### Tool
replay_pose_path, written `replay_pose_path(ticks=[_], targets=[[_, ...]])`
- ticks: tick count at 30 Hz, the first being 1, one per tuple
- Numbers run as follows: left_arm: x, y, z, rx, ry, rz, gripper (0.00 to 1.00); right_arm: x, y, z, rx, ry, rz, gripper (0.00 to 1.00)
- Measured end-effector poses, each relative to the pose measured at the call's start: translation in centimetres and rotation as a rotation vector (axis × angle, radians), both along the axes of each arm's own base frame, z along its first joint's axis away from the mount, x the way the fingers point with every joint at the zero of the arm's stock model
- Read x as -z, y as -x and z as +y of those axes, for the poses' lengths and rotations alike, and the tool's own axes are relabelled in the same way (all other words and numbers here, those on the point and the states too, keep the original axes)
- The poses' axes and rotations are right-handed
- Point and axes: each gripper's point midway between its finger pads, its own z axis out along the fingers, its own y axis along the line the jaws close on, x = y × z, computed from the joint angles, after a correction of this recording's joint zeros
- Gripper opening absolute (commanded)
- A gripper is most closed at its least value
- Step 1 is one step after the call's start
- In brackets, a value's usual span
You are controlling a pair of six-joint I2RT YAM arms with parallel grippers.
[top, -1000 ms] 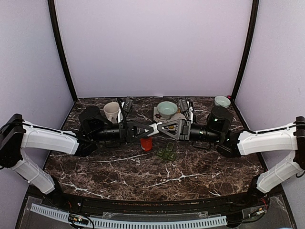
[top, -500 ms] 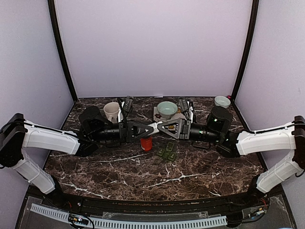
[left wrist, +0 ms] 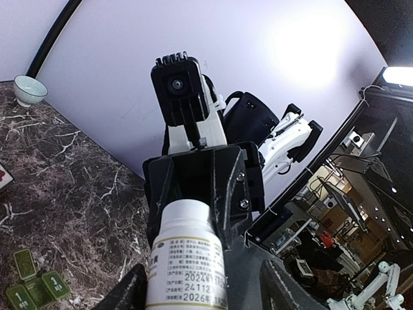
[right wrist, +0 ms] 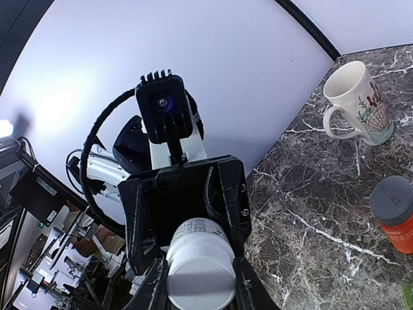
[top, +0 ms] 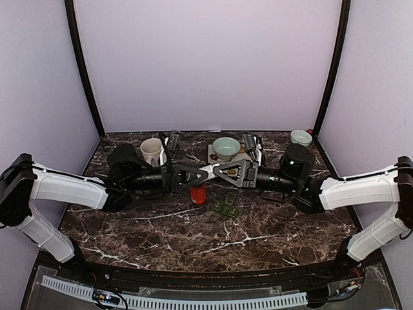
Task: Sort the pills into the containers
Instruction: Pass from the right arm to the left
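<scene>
1. Two white-and-black robot arms point(top: 64, 187) are stretched inward over the dark brown, white-veined marble table point(top: 161, 232), and their tips are brought together above its middle.
2. Behind the left arm, toward the far left of the tabletop, a beige ceramic mug point(top: 151, 150) with a handle is stood upright.
3. The left gripper point(top: 195, 175) is pointed to the right. Its jaws are set apart around the labelled body of a white plastic pill bottle point(left wrist: 186, 258), and a gap is seen beside the bottle on one side in the left wrist view.
4. That bottle is carried clear of the table, lying level between the two grippers.
5. On the marble just nearer than the meeting point, a red-orange bottle point(top: 198, 193) with a dark grey round cap is stood upright.
6. The small dark green pill-box strip point(top: 225, 206) of joined square compartments is laid flat just right of the red-orange bottle, apart from it and touched by neither gripper. Its lids are closed.
7. Behind the grippers, a pale green ceramic bowl point(top: 226, 147) is placed on a pale flat mat.
8. The right gripper point(top: 218, 172) is pointed to the left, and its jaws are clamped on the bottle's white cap end, one finger pressed against each side in the right wrist view.
9. In the far right corner, a small pale bowl point(top: 301, 136) is set upright.
</scene>
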Motion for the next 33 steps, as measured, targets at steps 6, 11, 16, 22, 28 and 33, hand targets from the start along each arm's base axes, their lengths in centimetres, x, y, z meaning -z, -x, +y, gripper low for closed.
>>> replay_pose_path(ticks=[6,11,16,22,28,33], targets=[[0.23,-0.24,0.08,-0.018,-0.007,0.001,0.55,-0.05,-0.15,0.06,0.004,-0.009,0.008,0.0],[0.37,-0.36,0.08,-0.025,-0.012,0.0,0.52,0.03,-0.3,0.15,0.006,-0.015,0.015,0.0],[0.43,-0.54,0.1,-0.037,-0.013,-0.009,0.45,-0.02,-0.34,0.19,0.006,-0.021,0.02,0.0],[0.71,-0.8,0.24,-0.058,-0.019,-0.009,0.38,0.15,-0.4,0.29,0.005,-0.021,0.025,0.0],[0.84,-0.87,0.27,-0.064,-0.025,-0.016,0.26,0.24,-0.37,0.33,0.002,-0.019,0.029,0.03],[0.94,-0.85,0.27,-0.064,-0.029,-0.02,0.2,0.36,-0.35,0.35,0.001,-0.013,0.024,0.3]])
